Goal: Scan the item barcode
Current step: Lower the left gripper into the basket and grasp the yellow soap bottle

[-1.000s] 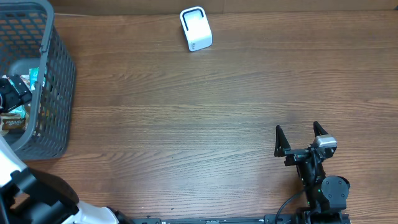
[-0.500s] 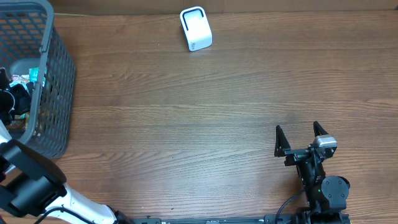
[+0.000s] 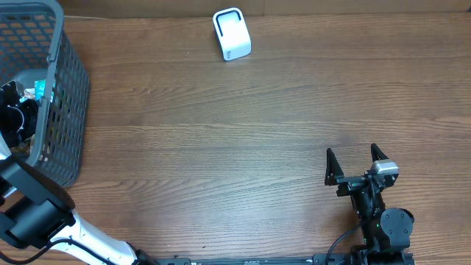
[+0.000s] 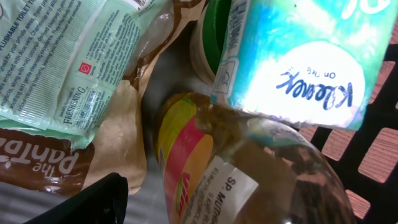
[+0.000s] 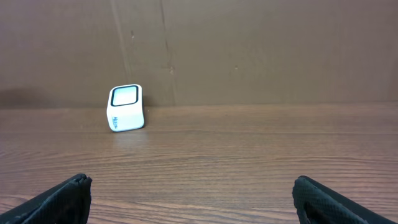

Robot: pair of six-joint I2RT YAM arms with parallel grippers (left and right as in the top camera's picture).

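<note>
Bottle (image 4: 249, 168) at 5 o'clock, partly under the tissue pack (image 4: 305, 56), wants a centred grip across its body; left gripper (image 3: 16, 118) opening cannot be told; right gripper (image 3: 357, 163) wide, empty.

Basket (image 3: 70, 96) cut off by the left edge. Left gripper (image 3: 15, 118) deep inside it, jaw opening impossible to make out. Close up, bottle (image 4: 249, 180) and tissue pack (image 4: 305, 56) run past the frame; dark corner is probably one finger (image 4: 87, 202).
</note>
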